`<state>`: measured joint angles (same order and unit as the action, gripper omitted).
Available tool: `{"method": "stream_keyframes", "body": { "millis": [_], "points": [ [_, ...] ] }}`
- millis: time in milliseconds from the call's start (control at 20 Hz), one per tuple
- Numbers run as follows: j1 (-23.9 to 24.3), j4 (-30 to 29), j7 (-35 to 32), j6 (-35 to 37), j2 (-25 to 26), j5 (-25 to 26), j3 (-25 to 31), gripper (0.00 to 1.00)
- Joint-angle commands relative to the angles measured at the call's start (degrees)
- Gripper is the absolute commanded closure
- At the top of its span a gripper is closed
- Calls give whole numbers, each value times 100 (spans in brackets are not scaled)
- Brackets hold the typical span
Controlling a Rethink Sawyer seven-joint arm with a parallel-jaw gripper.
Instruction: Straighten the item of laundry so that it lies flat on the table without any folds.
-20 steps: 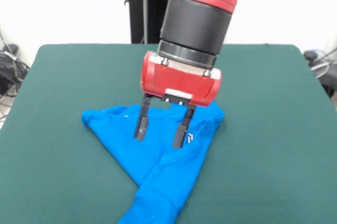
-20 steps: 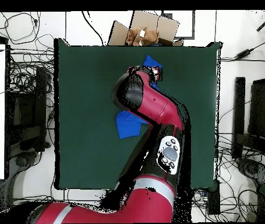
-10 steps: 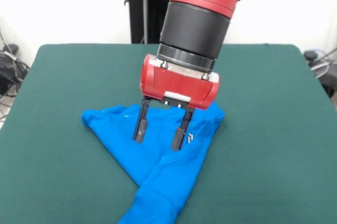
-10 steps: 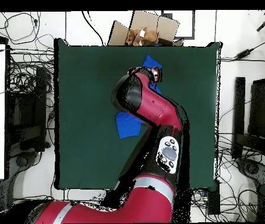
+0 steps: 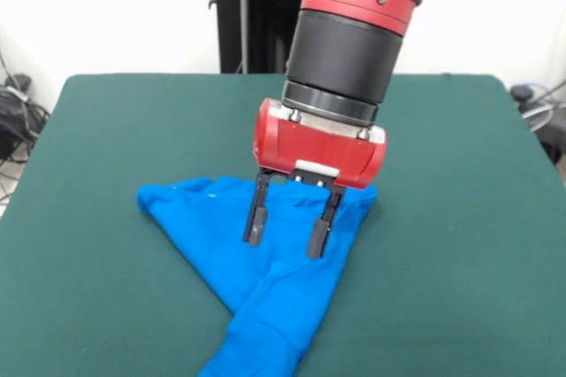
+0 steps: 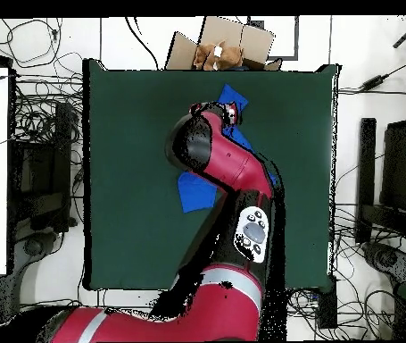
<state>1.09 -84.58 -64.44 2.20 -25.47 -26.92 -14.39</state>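
The item of laundry (image 5: 208,226) is a bright blue shirt lying crumpled on the green table (image 5: 106,129). It forms a rough triangle, with a folded strip running down to the near edge. My gripper (image 5: 285,247) hangs over the shirt's right half, open, with nothing between its two dark fingers (image 5: 256,218). The tips do not touch the cloth. In the overhead view the red arm (image 6: 228,170) covers most of the item of laundry (image 6: 191,192), and only blue patches show beside it.
A cardboard box (image 6: 228,43) sits just beyond one table (image 6: 126,134) edge in the overhead view. Cables and dark stands (image 6: 63,161) surround the table. A black post (image 5: 243,14) rises behind the table's far side.
In the front view my gripper has shifted to the right and slightly lower over the shirt, still open. The shirt has not moved.
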Motion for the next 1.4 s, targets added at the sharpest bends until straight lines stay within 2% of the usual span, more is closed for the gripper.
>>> {"method": "stream_keyframes", "body": {
  "millis": [50,250,750,1000,1250,1400],
  "points": [
    [99,-701,-1585,61,128,61,763,0],
    [513,-991,-1659,8,-45,90,1420,0],
    [1194,-1402,-1852,-315,-141,160,2437,0],
    [1172,-1410,-1864,-423,-87,114,2423,0],
    [587,-1158,-1802,-282,49,-228,1671,0],
    [444,-1075,-1801,-223,111,-323,1486,0]
  ]
}}
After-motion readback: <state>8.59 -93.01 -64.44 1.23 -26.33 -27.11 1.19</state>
